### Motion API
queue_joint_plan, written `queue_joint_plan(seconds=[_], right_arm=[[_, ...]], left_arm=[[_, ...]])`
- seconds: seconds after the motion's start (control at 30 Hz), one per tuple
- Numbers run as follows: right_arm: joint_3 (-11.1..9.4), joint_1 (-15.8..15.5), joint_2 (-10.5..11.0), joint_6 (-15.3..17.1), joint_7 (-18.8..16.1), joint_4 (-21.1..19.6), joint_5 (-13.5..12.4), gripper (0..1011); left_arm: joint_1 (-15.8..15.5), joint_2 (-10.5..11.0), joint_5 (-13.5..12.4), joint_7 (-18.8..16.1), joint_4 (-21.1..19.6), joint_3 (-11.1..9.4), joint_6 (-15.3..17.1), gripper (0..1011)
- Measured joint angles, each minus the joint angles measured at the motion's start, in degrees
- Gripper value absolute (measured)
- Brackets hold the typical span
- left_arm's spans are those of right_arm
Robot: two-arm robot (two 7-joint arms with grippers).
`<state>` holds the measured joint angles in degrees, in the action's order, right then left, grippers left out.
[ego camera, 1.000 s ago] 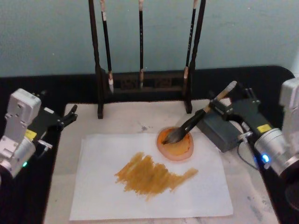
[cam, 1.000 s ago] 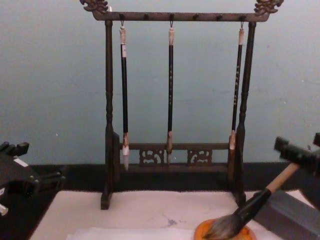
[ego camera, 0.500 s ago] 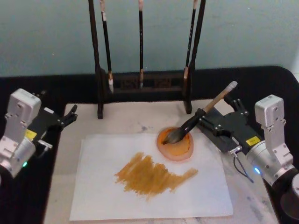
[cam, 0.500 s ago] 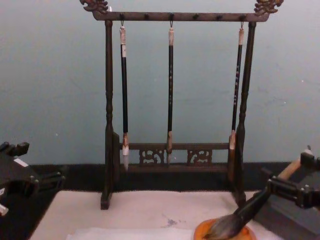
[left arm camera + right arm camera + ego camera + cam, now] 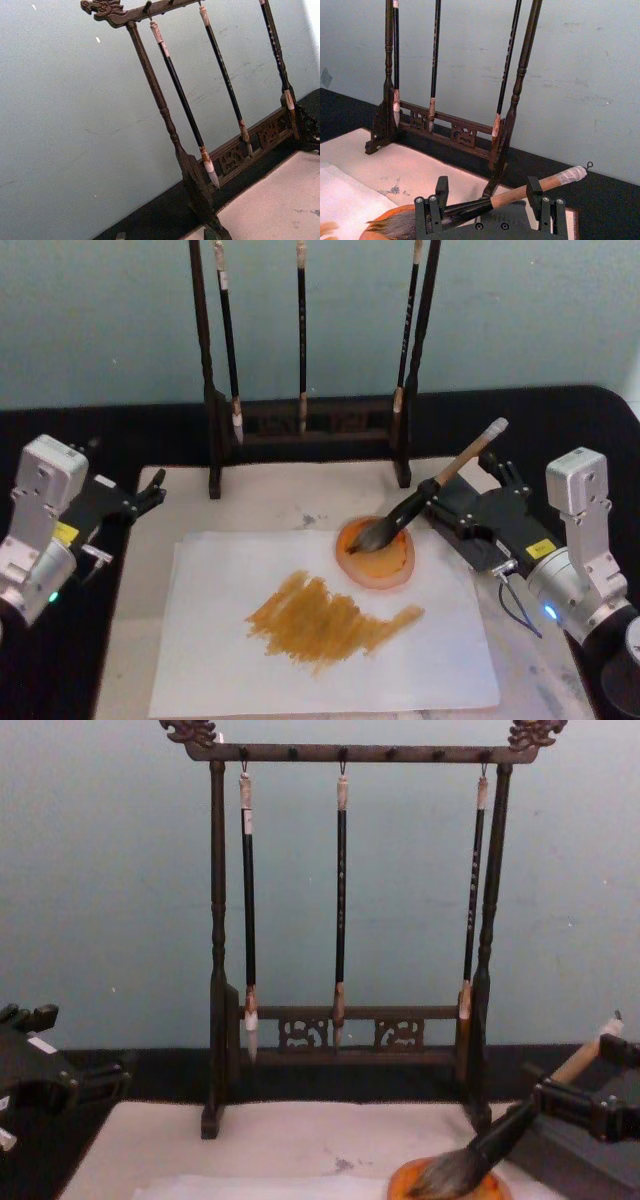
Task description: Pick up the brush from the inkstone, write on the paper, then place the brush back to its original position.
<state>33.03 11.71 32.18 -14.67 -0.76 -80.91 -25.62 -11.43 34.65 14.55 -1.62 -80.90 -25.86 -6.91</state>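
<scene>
Right gripper (image 5: 487,210): at the right side of the table, fingers (image 5: 534,197) spread apart on either side of the brush (image 5: 425,490) handle; whether they touch the handle is hard to judge from the right wrist view, though they appear clear of it. Its lower body hides most of the grey block (image 5: 570,1155) under it.

Brush: tilted, bristles resting in the inkstone (image 5: 377,555), handle rising to the far right, whitish capped end free in the air.

Inkstone: round orange dish on the far right part of the paper (image 5: 200,660); in the chest view its near half is cut off by the frame edge.

Paper: white sheet on the near middle of the mat (image 5: 290,495), bearing a broad orange-brown brushed smear (image 5: 325,620); near edge close to the frame bottom.

Left gripper (image 5: 150,490): parked at the mat's left edge, well apart from the paper; fingers dark against dark cloth, they are open.

Brush rack (image 5: 345,940): dark wooden stand at the far side, three thin brushes (image 5: 341,900) hanging upright, its right post well to the left of the brush's capped end.

Open room: bare mat between rack and paper, and left of the sheet.
</scene>
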Motion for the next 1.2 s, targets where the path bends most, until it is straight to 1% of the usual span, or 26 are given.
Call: queue_joint_plan(seconds=[1.2], right_arm=[[0.1, 0.1, 0.1, -0.2, 0.1, 0.0, -0.1, 1000]], left_arm=[[0.0, 0.0, 0.0, 0.0, 0.0, 0.0, 0.0, 1010]])
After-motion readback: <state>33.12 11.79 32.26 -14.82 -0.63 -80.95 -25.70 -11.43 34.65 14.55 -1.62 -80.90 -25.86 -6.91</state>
